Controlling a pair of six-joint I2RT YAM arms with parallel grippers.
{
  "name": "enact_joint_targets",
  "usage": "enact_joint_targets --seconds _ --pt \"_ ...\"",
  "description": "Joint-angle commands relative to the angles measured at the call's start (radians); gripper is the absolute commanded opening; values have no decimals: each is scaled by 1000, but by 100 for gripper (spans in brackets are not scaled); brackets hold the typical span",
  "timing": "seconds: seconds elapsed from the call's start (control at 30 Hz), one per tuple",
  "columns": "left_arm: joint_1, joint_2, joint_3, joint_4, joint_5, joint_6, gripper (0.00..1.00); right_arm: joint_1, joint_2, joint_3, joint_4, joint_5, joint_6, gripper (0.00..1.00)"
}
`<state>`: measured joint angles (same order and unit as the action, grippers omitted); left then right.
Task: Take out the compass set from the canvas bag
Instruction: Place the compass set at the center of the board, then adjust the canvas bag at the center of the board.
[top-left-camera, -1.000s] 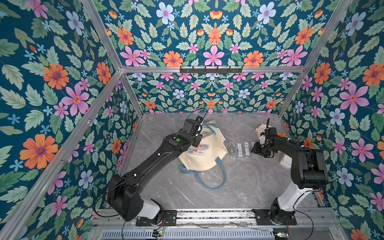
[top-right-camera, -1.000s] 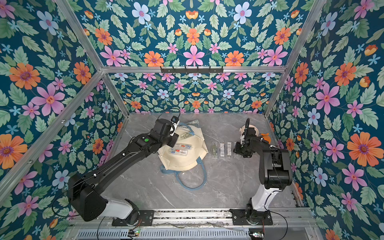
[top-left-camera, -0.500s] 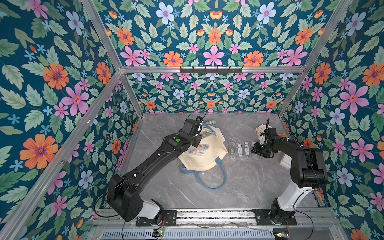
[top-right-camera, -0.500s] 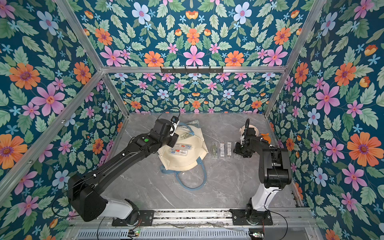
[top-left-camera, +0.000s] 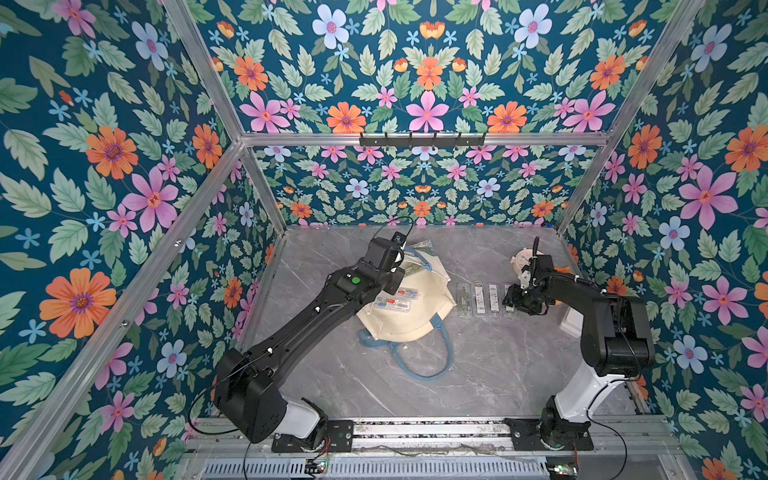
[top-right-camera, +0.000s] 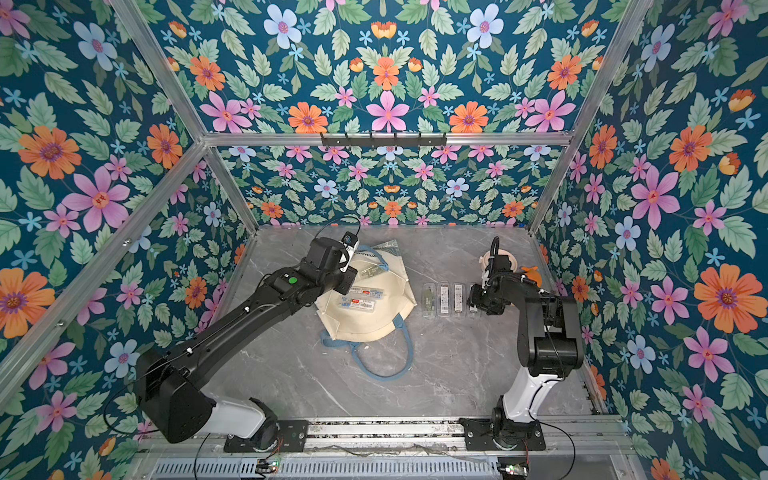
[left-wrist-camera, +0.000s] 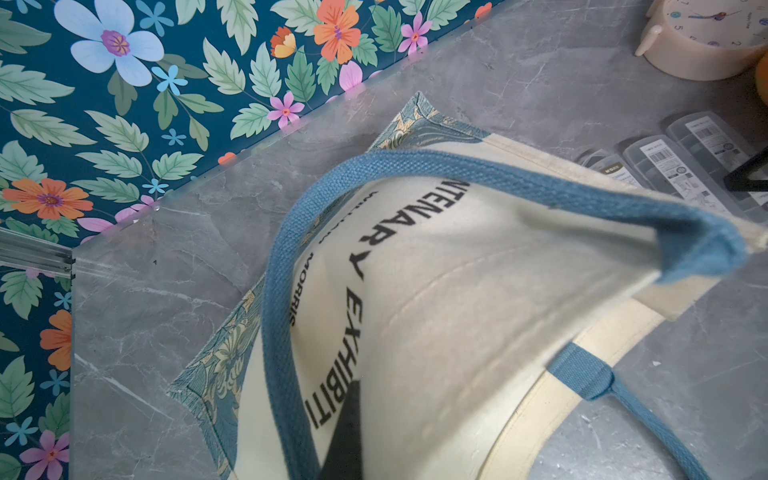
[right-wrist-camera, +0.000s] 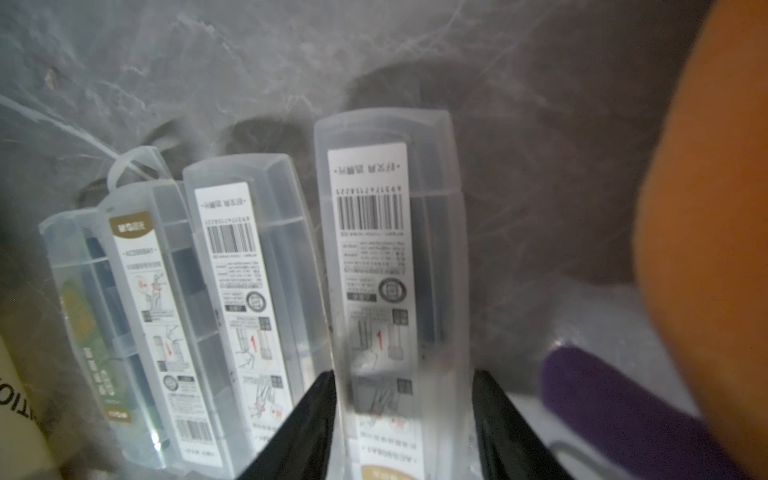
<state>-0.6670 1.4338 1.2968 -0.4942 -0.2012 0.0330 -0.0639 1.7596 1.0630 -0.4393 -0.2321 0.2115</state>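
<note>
Lying flat mid-tabletop (top-left-camera: 478, 374), the bag (top-left-camera: 415, 324) has its leaf band toward the back wall. The left gripper (left-wrist-camera: 345, 432) is clenched on the bag's cloth beside a blue strap (left-wrist-camera: 498, 183), holding it raised. The right gripper (right-wrist-camera: 403, 415) is released, its jaws straddling the end compass set (right-wrist-camera: 386, 232) of four in a row on the tabletop beside the bag. Two more sets (top-left-camera: 392, 300) show at the bag; whether on or inside it, I cannot tell.
</note>
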Motion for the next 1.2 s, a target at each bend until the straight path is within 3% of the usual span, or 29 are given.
enact_joint_targets --seconds 0.0,0.2,0.3,0.5,0.63,0.73,0.83,1.03,1.17 --pt "1 0 6 16 11 -2 0 -1 -20 3 -10 -15 6 54" --pt "0 0 8 16 10 -1 0 1 -77 8 -44 -17 5 54" --pt "0 -1 13 11 14 -1 0 34 -201 -11 -59 -47 9 53" --pt "0 -7 6 2 -1 -1 0 289 -483 -108 120 -34 -50 57" --pt "0 7 18 -12 -6 -4 0 487 -575 -118 259 -40 -199 60" --pt "1 8 27 -15 1 -6 0 576 -572 -101 328 -64 -266 63" --pt "-2 10 43 -28 14 -8 0 630 -514 -75 410 -1 -287 65" --pt "-8 -7 52 -46 17 -8 0 649 -323 53 472 37 -316 68" --pt "-8 -15 49 -46 20 -7 0 657 -216 138 455 28 -312 58"
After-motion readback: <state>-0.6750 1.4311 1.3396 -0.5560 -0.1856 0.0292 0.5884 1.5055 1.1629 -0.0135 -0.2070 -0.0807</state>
